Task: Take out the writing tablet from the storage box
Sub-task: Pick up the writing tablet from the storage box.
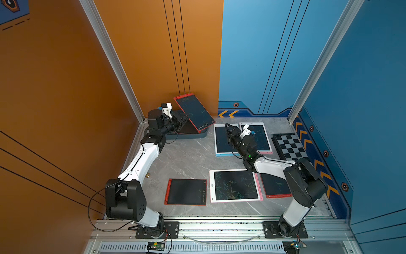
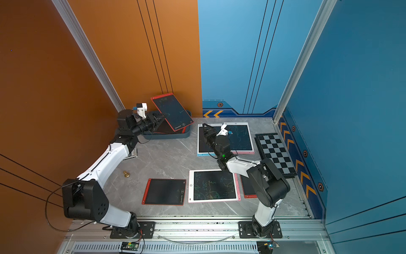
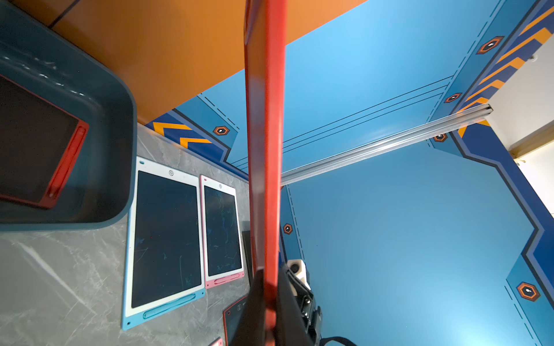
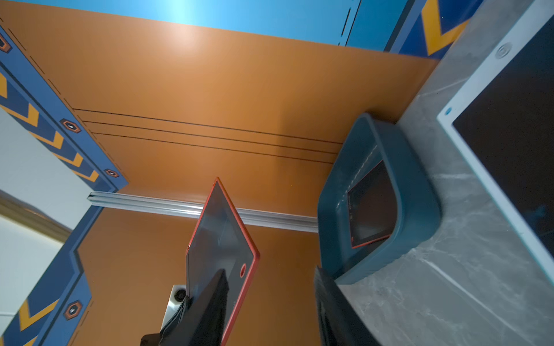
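No word or number is legible. Small white print on the lower bezel of the raised red-framed writing tablet (image 1: pixel 194 112), and along one short bezel of the red-framed tablet lying flat (image 1: pixel 186 191), is too small to read. Signs: orange chevrons (image 1: pixel 228 114) and hexagon emblems (image 1: pixel 235 104) on the dark-blue wall band (image 1: pixel 243 113).
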Controlling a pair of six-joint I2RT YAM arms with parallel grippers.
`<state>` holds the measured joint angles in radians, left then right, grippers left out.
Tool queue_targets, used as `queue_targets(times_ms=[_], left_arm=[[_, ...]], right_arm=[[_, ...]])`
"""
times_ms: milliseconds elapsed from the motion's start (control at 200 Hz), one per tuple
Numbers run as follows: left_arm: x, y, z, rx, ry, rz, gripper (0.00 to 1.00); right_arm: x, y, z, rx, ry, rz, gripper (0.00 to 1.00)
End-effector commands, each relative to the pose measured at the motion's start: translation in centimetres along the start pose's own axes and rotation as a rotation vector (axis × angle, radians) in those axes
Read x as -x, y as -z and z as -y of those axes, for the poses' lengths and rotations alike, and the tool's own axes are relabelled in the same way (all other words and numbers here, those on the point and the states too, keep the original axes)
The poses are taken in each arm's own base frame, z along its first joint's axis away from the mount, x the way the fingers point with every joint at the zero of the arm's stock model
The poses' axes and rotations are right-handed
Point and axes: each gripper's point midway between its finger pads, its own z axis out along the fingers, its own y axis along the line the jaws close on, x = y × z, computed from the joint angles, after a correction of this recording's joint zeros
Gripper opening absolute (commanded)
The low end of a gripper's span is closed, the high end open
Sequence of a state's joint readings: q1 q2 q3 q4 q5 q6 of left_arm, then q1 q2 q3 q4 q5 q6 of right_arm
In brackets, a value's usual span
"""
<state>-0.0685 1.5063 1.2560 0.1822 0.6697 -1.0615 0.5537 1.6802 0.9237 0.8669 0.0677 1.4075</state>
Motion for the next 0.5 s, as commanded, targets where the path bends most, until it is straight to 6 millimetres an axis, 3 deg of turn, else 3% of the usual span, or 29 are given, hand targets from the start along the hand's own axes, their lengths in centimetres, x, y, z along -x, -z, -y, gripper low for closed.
queue_targets(times_ms=[0,135,210,320,441,496], left_arm=[[-1.3,0.1,0.2,-0.006,-0.017,-0.110,0.00],[-2.6,0.3,-1.6,0.043,-0.011,-0.164,0.00],[-3.5,0.5,-2.4,0.070,-0.012,-0.202,0.00],[-4.7,1.1,-2.9,0.091,-0.027,-0.251,0.00],[-5.7,1.5,-3.2,0.088,-0.033,-0.283,0.00],[-6.8,1.7,-4.0,0.106,0.001,-0.322,0.00]], right_arm=[[1.8,2.3,2.3,-0.221,0.208,0.048,0.56],[4.4,5.1,1.9,-0.364,0.415,0.118,0.65],[5.8,6.7,1.6,-0.421,0.502,0.148,0.74],[7.4,8.5,1.4,-0.466,0.573,0.163,0.81],[8.5,10.1,1.0,-0.479,0.629,0.164,1.00],[8.8,10.7,0.9,-0.489,0.657,0.155,1.00]])
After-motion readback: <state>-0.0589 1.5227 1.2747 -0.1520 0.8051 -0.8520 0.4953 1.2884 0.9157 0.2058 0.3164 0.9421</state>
